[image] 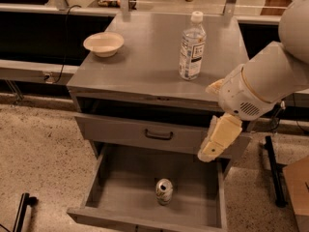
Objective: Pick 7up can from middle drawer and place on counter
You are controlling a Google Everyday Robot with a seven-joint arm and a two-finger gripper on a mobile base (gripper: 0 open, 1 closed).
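Grey drawer [125, 197] stands pulled out, leaving the can [164, 191] open to reach from above. The can rests on the drawer floor, below and left of the gripper [211, 150]. The gripper hangs pointing down, seemingly staged for descent; it is fully open. Up-left, the worktop [145, 66] carries a bottle [192, 45] and a bowl [104, 43].

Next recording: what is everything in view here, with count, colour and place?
7up can: one, silver top, pale body, on the middle drawer's floor near its front.
middle drawer: one, grey, pulled open.
counter: one, grey, cabinet top.
water bottle: one, clear, white cap, upright on counter.
bowl: one, cream, on counter.
drawer front: one, grey, dark handle, above the open drawer.
gripper: one, cream, above the open drawer's side wall, apart from the can.
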